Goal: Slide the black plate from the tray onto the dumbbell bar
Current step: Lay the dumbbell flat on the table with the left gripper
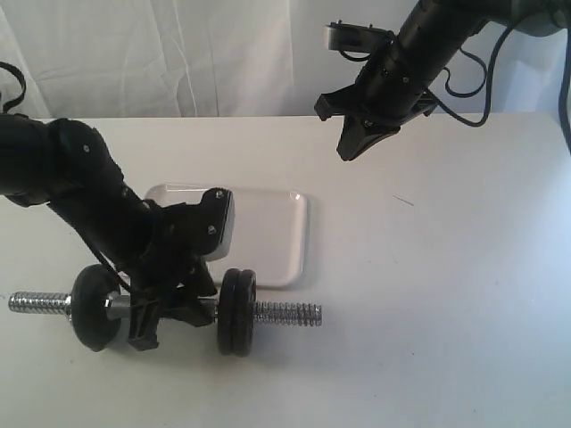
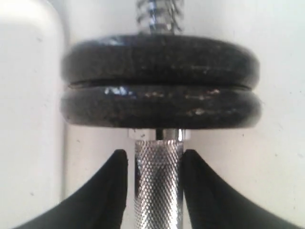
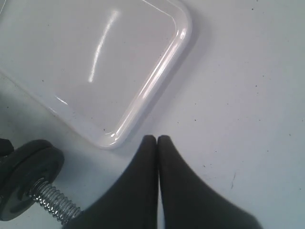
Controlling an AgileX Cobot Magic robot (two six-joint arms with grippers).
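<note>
The dumbbell bar lies on the table in front of the white tray. A pair of black discs sits on its right half and a single black disc on its left half. All look alike, so I cannot tell which is the black plate. The tray's visible floor holds nothing. My left gripper is open at the knurled middle, just behind the pair. My right gripper hangs shut and empty high over the table, behind the tray's right end.
The tray's corner and the bar's threaded end show below the right gripper. White cloth hangs behind the table. Bare tabletop stretches to the right of the tray and bar.
</note>
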